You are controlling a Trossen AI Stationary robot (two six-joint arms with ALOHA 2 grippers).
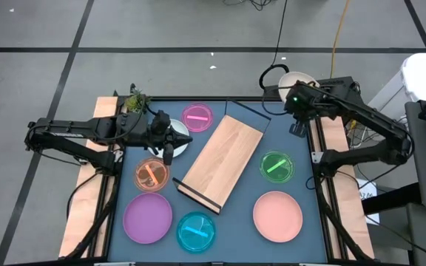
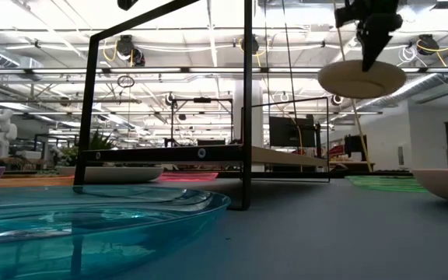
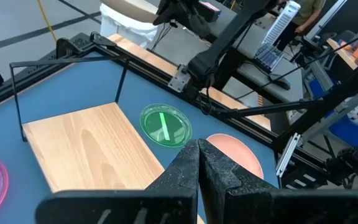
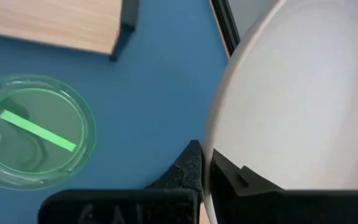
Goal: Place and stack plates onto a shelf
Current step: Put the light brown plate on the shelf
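Note:
My right gripper (image 4: 205, 163) is shut on the beige plate (image 1: 294, 80), high above the table's far right corner; the low view shows that plate (image 2: 362, 78) in the air. My left gripper (image 3: 198, 154) is shut and holds nothing. It hovers by the pale blue-white plate (image 1: 180, 134), which lies flat to the left of the shelf (image 1: 221, 159). The shelf stands slantwise mid-table. Lying flat on the table are the pink translucent (image 1: 197, 116), orange (image 1: 151, 174), purple (image 1: 147, 219), blue (image 1: 196, 230), salmon pink (image 1: 277, 216) and green (image 1: 276, 166) plates. My right gripper pinches the beige plate's rim (image 4: 215, 146), with one finger (image 4: 185, 167) outside the rim and the other (image 4: 235, 177) on the plate's inner face. The fingers come from above, pointing down. The plate is lifted clear and hangs about level below them.
A small green plant (image 1: 134, 100) sits at the far left corner. Cables (image 1: 272, 74) lie beyond the far edge. The shelf's thin black frame ends (image 2: 247, 101) stand upright. Bare blue table surface (image 1: 235, 222) lies between the shelf's near end and the salmon plate.

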